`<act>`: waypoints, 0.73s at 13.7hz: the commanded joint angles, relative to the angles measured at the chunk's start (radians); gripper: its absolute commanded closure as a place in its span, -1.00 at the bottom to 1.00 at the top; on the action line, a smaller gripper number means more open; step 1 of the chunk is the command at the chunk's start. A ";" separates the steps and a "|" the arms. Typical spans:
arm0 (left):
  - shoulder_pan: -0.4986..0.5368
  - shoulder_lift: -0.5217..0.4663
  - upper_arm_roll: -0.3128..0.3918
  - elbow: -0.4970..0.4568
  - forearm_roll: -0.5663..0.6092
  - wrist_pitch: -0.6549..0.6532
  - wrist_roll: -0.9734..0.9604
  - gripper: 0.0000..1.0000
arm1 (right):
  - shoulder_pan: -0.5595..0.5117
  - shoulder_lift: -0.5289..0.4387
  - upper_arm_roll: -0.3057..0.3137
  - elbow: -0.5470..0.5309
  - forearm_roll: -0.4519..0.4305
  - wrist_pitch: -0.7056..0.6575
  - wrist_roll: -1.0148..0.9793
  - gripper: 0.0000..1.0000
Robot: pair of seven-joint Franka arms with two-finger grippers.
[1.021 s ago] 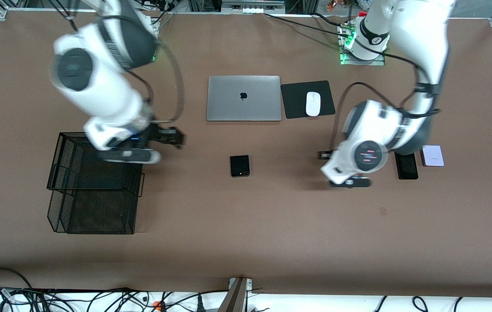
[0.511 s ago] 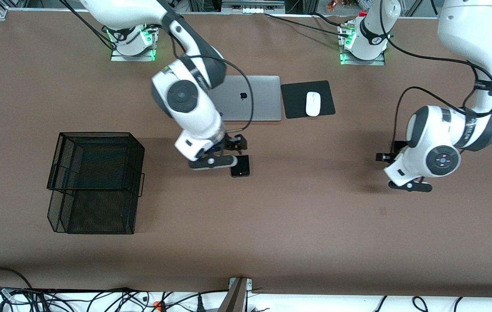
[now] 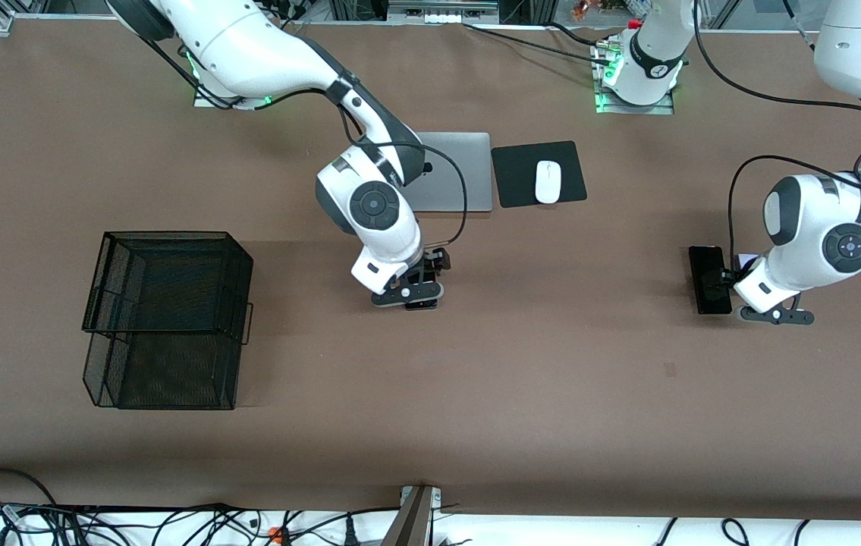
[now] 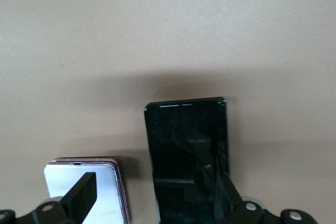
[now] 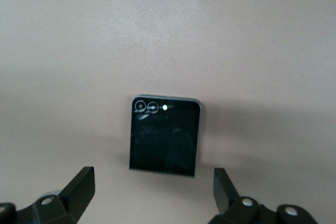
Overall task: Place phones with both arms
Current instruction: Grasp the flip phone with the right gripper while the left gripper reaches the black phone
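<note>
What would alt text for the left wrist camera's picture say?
The open left gripper hovers above two phones lying side by side on the brown table: a long black phone and a small lavender-white phone.

glossy black glass on the long phone (image 4: 187, 158) and small phone (image 5: 164, 136); matt brown table (image 3: 476, 394); brushed silver metal laptop (image 3: 457, 171); black wire-mesh basket (image 3: 164, 318).

Bare table (image 3: 551, 379) is lying open nearer the camera. The wire basket (image 3: 164, 318) is taking up room at the right arm's end of the table, while the laptop (image 3: 453, 171) and mouse (image 3: 548, 182) are crowding the strip toward the bases. The lavender phone (image 4: 84, 187) is lying just beside the long black phone (image 4: 186, 156), narrowing the gap between them.
</note>
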 commanded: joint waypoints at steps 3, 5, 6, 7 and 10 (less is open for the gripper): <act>0.018 -0.063 -0.019 -0.101 0.005 0.056 -0.092 -1.00 | 0.017 0.059 -0.009 0.029 -0.061 0.043 0.023 -1.00; 0.015 -0.063 -0.025 -0.127 0.003 0.096 -0.123 -1.00 | 0.023 0.071 -0.010 0.028 -0.081 0.043 0.031 -1.00; 0.016 -0.063 -0.033 -0.149 0.005 0.133 -0.137 -1.00 | 0.028 0.076 -0.013 0.026 -0.087 0.051 0.042 -1.00; 0.018 -0.058 -0.033 -0.155 0.005 0.151 -0.137 -1.00 | 0.034 0.082 -0.019 0.026 -0.102 0.062 0.051 -1.00; 0.019 -0.049 -0.033 -0.169 0.003 0.188 -0.142 -1.00 | 0.043 0.099 -0.026 0.026 -0.107 0.091 0.063 -1.00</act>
